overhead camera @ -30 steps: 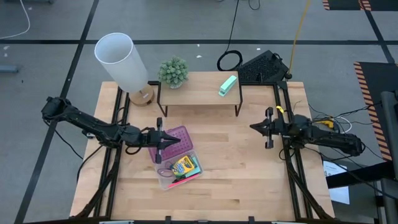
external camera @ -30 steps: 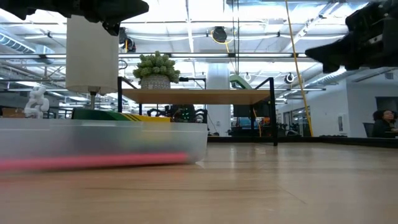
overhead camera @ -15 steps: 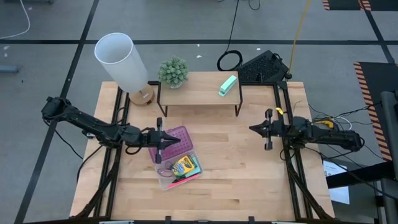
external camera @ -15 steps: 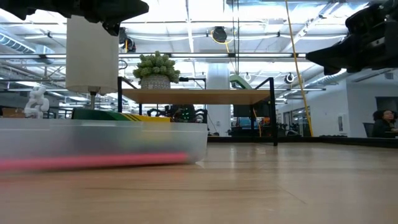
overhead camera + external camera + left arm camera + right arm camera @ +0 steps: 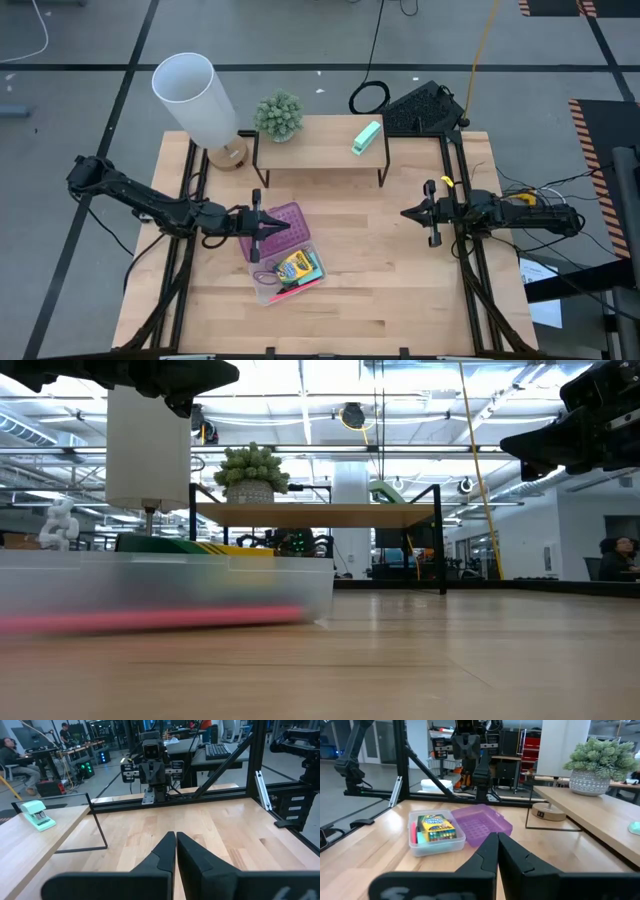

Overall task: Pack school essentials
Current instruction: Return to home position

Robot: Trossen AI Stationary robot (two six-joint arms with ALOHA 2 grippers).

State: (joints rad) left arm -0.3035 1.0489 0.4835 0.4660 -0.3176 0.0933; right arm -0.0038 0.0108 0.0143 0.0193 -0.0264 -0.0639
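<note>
The counter [image 5: 380,270] is pale, smooth, matt wood; the case [image 5: 436,846] is clear glossy plastic, its purple lid [image 5: 482,823] ribbed plastic.

Yellow-green crayon box [image 5: 297,267], purple lid [image 5: 283,220], mint-green block [image 5: 366,137], white lamp shade [image 5: 192,95].

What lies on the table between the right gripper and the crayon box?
Nothing: in the high view only bare wooden table separates the right gripper from the crayon box.

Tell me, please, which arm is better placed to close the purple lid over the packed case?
Probably the left. Its shut gripper hangs right over the purple lid, beside the clear case holding the crayon box. The right gripper, also shut, is across the table near the right edge.
</note>
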